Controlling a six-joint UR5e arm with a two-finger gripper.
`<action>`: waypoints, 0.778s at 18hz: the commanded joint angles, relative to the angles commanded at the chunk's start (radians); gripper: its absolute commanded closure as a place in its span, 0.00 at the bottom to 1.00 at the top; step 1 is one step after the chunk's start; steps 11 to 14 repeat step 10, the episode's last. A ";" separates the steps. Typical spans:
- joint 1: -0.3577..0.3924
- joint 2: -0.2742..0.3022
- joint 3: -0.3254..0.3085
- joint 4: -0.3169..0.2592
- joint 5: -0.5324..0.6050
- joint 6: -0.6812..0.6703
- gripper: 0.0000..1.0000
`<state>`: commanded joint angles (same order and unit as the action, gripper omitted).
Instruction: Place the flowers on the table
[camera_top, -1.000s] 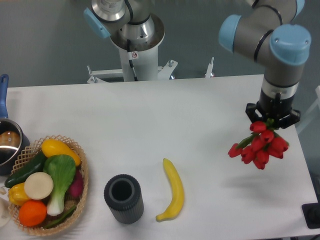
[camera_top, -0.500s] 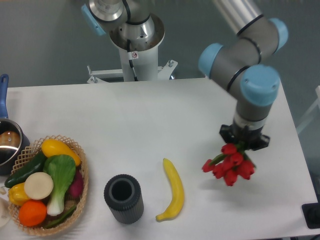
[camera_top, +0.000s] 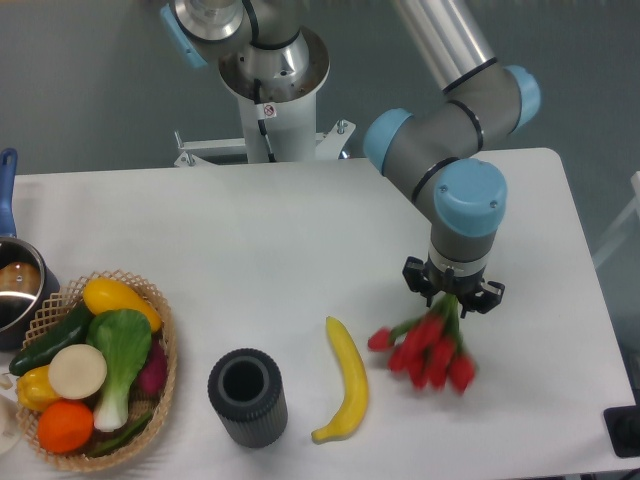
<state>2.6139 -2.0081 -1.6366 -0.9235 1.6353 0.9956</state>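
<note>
A bunch of red tulips (camera_top: 428, 353) with green stems hangs from my gripper (camera_top: 451, 297) low over the white table (camera_top: 300, 240), just right of the banana. The blooms fan out downward and to the left and look close to or touching the tabletop; I cannot tell which. The gripper is shut on the stems. The wrist hides the fingers from above.
A yellow banana (camera_top: 347, 380) lies left of the flowers. A dark ribbed cylinder vase (camera_top: 247, 397) stands at the front. A wicker basket (camera_top: 165, 345) of vegetables sits at the front left, with a pot (camera_top: 18, 290) at the left edge.
The gripper has carried the flowers from the right edge leftward and down toward the tabletop, ending next to the banana. The blooms now spread low over the table.
</note>
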 joint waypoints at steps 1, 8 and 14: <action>0.009 0.006 -0.003 0.009 -0.006 0.006 0.00; 0.070 0.012 0.003 0.086 -0.009 0.015 0.00; 0.097 0.015 -0.009 0.086 -0.011 0.034 0.00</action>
